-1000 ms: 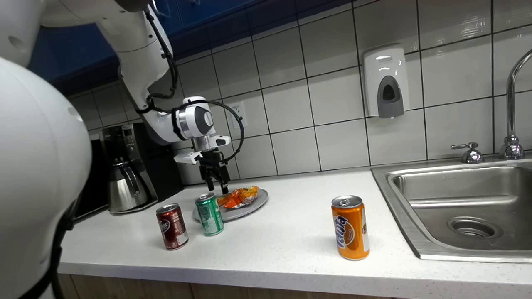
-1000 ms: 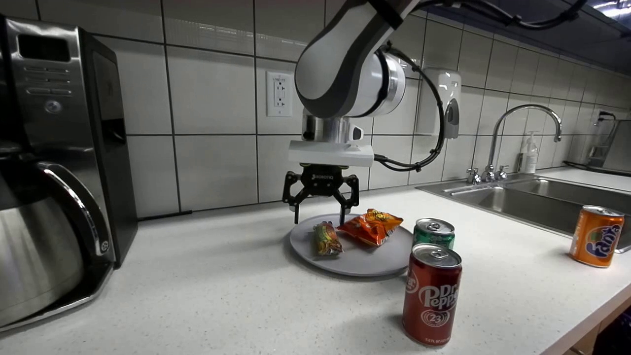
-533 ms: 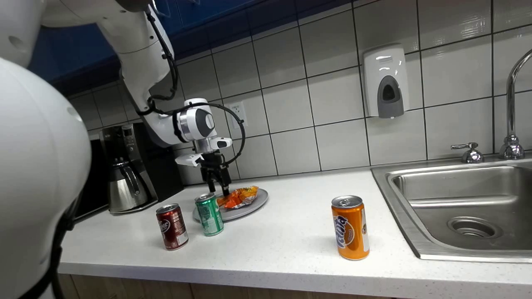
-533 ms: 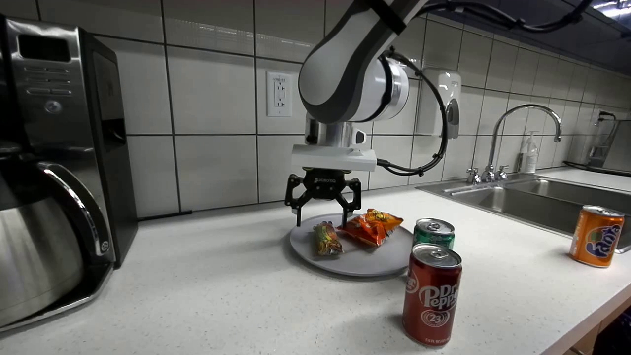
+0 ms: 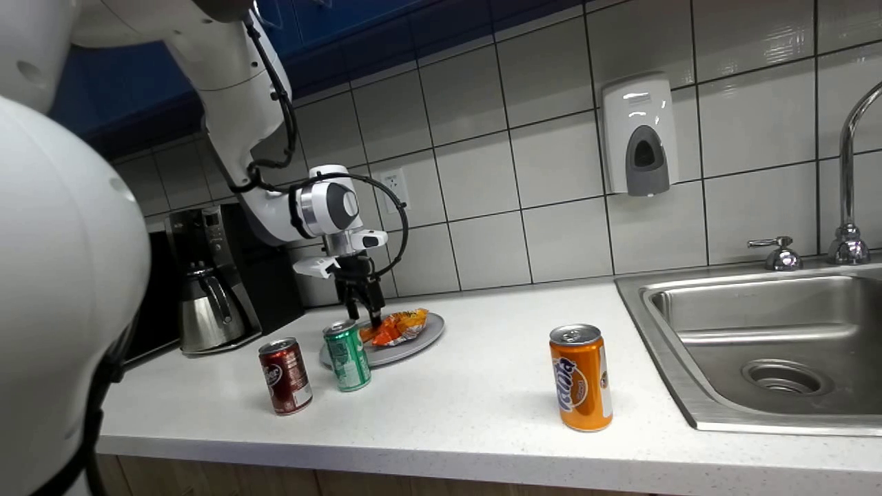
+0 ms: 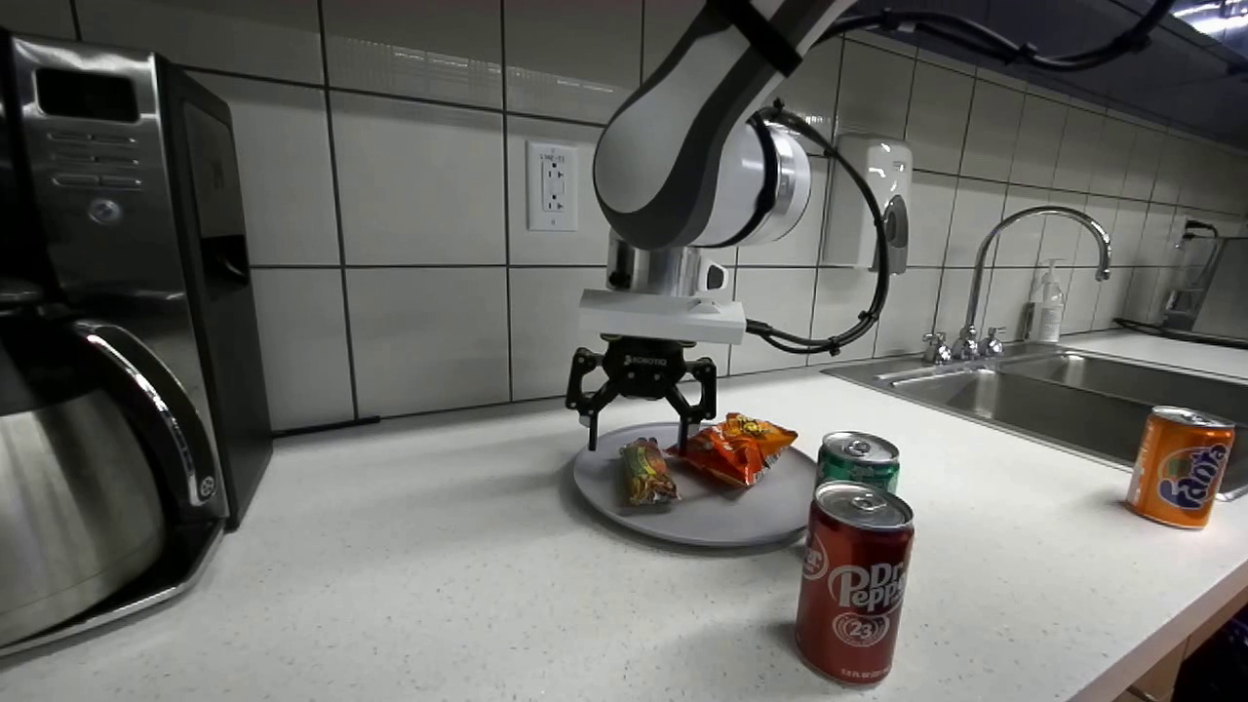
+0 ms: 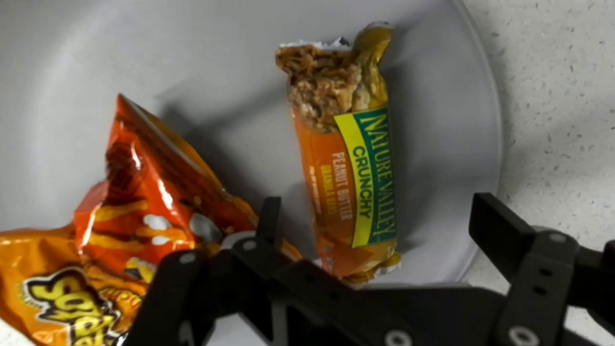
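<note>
Black two-fingered pincer (image 6: pixel 638 446) released, spread wide, above slim orange-and-green film-wrapped granola bar (image 7: pixel 353 187) on round grey plate (image 7: pixel 447 139). Granola bar judged light, slick, crumbly; best held mid-length, lightly, across its long sides.

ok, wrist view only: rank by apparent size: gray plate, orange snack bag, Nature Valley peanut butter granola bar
1. Gray plate, running past the frame
2. Orange snack bag, partly cut off by the frame
3. Nature Valley peanut butter granola bar, clearly smallest

Glossy tiled wall (image 5: pixel 551 151), blue cabinets (image 5: pixel 358 21) above — speckled white counter (image 5: pixel 468 393), steel sink (image 5: pixel 665 344).
</note>
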You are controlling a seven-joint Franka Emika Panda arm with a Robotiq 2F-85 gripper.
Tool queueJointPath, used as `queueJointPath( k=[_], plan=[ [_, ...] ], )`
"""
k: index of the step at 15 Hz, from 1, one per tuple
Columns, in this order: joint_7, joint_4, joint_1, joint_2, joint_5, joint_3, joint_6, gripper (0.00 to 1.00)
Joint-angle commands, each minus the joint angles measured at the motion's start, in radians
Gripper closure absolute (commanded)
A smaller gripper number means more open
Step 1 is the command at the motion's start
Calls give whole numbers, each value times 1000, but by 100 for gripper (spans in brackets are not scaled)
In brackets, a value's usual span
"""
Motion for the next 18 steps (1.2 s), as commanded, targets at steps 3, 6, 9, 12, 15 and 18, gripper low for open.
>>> queueJointPath(
  k=[3, 6, 9, 12, 15, 18],
  plan=[
    [-27, 3, -22, 10, 42, 19, 18, 0],
    [-25, 3, -19, 12, 44, 19, 20, 0],
    [-22, 1, -16, 11, 42, 16, 21, 34],
    [-17, 0, -13, 8, 37, 13, 20, 58],
    [-15, -1, -12, 5, 34, 11, 19, 80],
    [-18, 15, -9, 9, 28, 10, 7, 83]
  ],
)
